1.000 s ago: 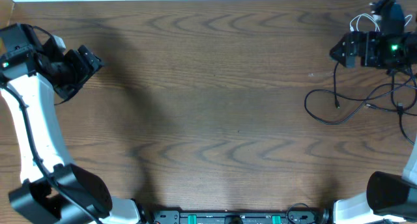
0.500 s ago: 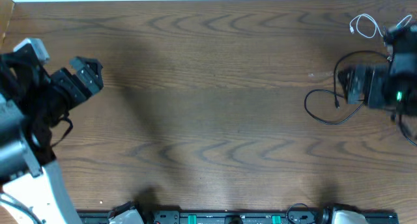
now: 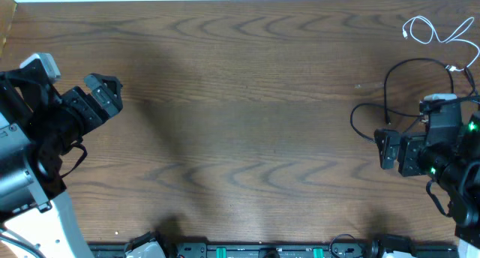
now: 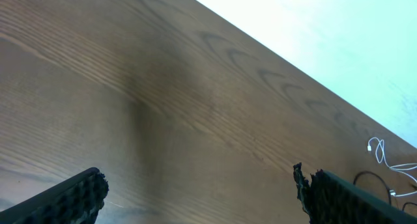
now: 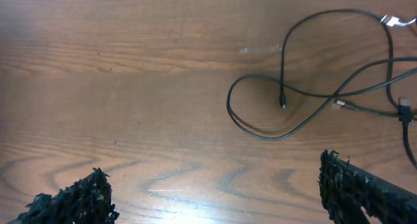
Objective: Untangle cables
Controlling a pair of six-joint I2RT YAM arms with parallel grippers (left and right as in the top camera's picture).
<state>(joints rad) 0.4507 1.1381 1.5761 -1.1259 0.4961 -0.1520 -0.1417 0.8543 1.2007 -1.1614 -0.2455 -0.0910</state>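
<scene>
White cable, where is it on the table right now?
Overhead view: the white cable lies in the table's far right corner, with the black cable's loops just on the near side of it.

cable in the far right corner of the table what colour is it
The cable is white, clearest in the overhead view.

Overhead, the lower right stretch of the black cable [image 3: 352, 120] is covered by the right gripper [image 3: 384, 150] and its arm, and the white cable [image 3: 424, 30] is cut off by the right edge. In the right wrist view the black cable [image 5: 281, 74] is carried past the right edge; in the left wrist view the white cable [image 4: 378, 150] is rendered too small for connectors to be discerned.
</scene>
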